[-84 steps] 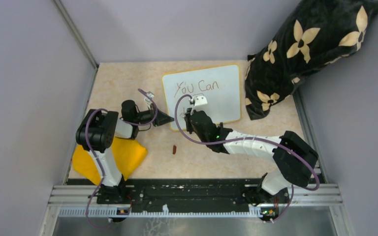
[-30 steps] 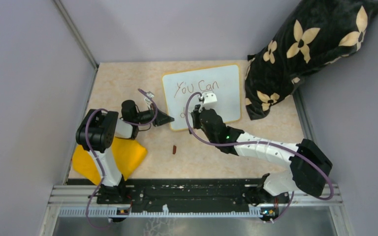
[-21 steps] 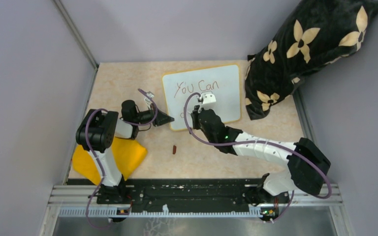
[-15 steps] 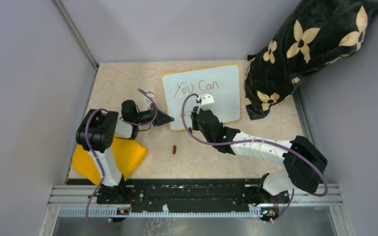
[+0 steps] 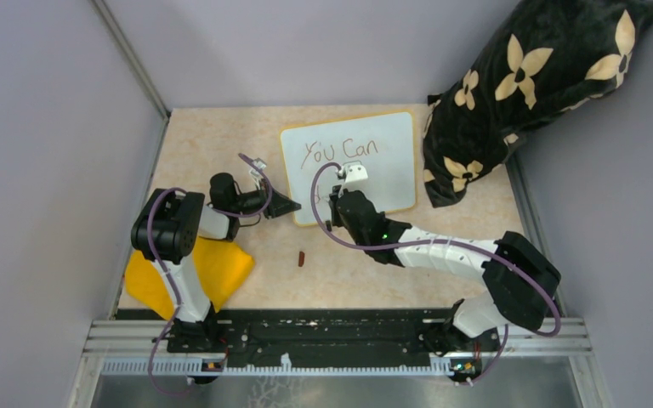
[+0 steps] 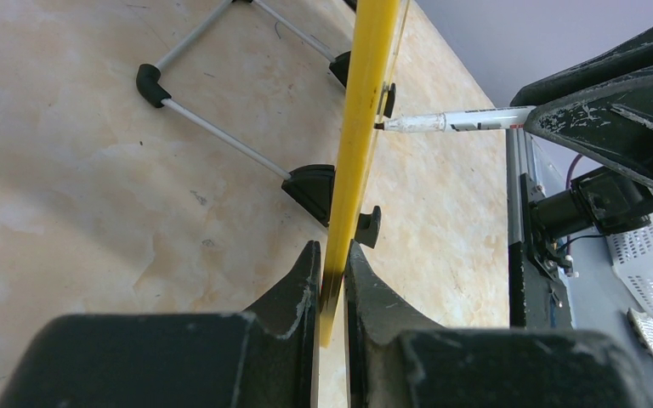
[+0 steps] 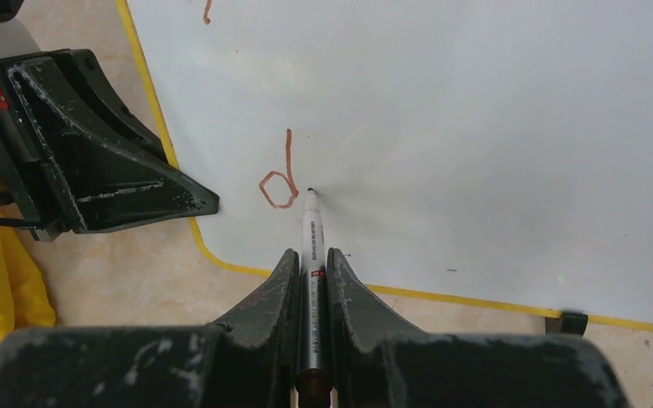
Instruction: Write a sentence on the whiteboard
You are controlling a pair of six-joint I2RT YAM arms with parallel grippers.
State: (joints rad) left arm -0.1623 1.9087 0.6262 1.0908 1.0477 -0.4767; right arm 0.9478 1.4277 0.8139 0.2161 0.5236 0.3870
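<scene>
The whiteboard [image 5: 395, 174] stands propped at the far middle of the surface [image 5: 212, 140], its long axis running left to right and its face tilted toward the arms. The sentence [image 5: 340, 151] reads "You Can" along the top, with a lone "d" below it at the lower left. The left arm is folded with its elbow raised and its wrist turned rightward; the left gripper [image 6: 330, 255] has its jaws clamped on the board's yellow left edge. The right arm stretches low and leftward from its base. The right gripper [image 7: 310, 255] has its jaws closed on a marker [image 7: 311, 234], which points away at the board, tip meeting the face just right of the "d".
</scene>
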